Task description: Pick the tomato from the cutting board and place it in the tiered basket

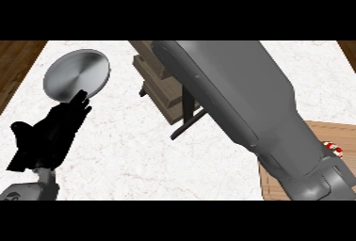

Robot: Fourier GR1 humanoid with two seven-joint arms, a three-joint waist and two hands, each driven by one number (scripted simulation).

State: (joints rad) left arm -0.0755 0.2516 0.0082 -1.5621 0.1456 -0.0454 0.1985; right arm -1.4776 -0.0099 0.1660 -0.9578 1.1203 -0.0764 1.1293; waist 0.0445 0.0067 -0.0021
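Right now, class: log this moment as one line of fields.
left hand: open, resting over counter | right arm: stretched toward lower right, hand hidden | plate: far left | board: right edge

Kitchen: marble counter (173, 160), steel plate (76, 75), wooden cutting board (334, 134).

The right forearm (236, 94) is crossing the view from the top toward the lower right and is covering most of the tiered basket (161, 89), so only its left shelves and dark legs are showing. The right hand is lying out of sight past the arm's far end. The cutting board (327, 129) is being cut off by the right edge and partly covered by the arm. A small red and white thing (334, 149) is peeking out beside the arm, too little showing to name.
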